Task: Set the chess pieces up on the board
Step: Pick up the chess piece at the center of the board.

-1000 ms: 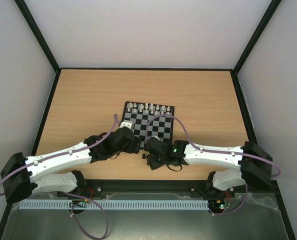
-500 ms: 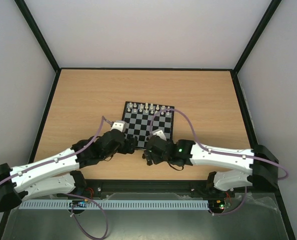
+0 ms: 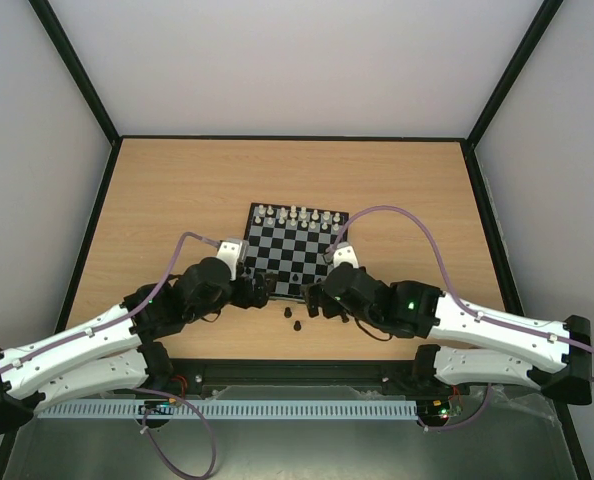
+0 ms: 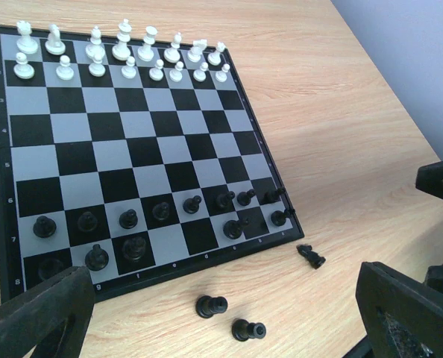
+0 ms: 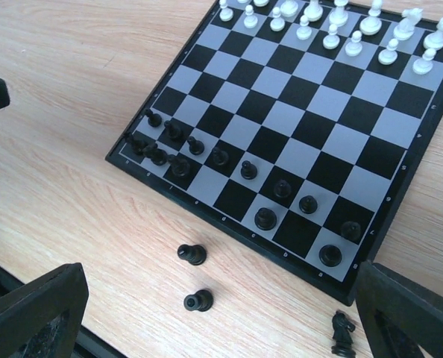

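The board [image 3: 299, 247] lies mid-table, also in the left wrist view [image 4: 132, 134] and right wrist view [image 5: 296, 127]. Several black chess pieces [image 4: 128, 218] stand in its two near rows [image 5: 265, 218], crowded at one near corner [image 5: 158, 154]. Two black pieces stand on the table before the board [image 3: 288, 312] [image 3: 297, 326] [image 4: 211, 305] [image 5: 198, 300]. A black knight [image 4: 311, 256] [image 5: 343, 333] sits off the other near corner. My left gripper [image 3: 261, 291] [image 4: 221, 328] and right gripper [image 3: 315, 298] [image 5: 221, 328] are open and empty, either side of the loose pieces.
White pieces [image 3: 295, 215] fill the board's two far rows [image 4: 124, 56] [image 5: 333, 26]. Bare wooden table [image 3: 177, 190] surrounds the board, with a black frame rim [image 3: 277, 138] at the back and pale walls beyond.
Both grippers have drawn a little apart at the board's near edge, the left arm to the left, the right arm to the right. The two loose black pieces now show between them.
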`<state>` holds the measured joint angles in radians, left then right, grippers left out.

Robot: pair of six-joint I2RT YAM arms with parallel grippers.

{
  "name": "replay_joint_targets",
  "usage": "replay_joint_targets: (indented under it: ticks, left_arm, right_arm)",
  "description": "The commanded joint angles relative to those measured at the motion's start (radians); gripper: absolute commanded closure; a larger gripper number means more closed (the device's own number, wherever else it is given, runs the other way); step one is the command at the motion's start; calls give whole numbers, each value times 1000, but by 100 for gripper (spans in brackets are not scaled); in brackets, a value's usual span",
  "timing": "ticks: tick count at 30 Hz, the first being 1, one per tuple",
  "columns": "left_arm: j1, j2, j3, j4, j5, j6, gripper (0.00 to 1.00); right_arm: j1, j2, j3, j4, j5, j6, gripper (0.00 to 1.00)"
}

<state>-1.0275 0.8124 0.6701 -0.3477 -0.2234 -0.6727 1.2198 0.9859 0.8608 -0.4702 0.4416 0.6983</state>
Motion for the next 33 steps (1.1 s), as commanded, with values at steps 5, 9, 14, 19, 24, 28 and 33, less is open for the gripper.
replay_joint_targets:
  ticks: [5,9,14,19,24,28,33]
  left_arm:
    - [-4,0,-34,26,90,12,1]
    - [-5,-13,-53,17,86,4,1]
    - [-6,-6,-53,-56,1,-34,1]
    - [-41,-76,-118,-8,-24,-80,1]
    - [-58,-93,-167,2,-68,-117,1]
    - [-63,-92,-187,5,-80,-133,1]
    - [-65,-94,-190,2,-89,-133,1]
  right_arm:
    - [6,36,13,-35,-84,-49,1]
    - [6,110,-10,-17,-122,-48,1]
    - [9,244,-37,3,-153,-39,17]
    - [13,351,-70,70,-194,-30,30]
    - [17,439,-56,122,-244,-44,38]
    - [20,507,-27,131,-256,-59,44]
    - [23,556,-5,136,-258,-58,51]
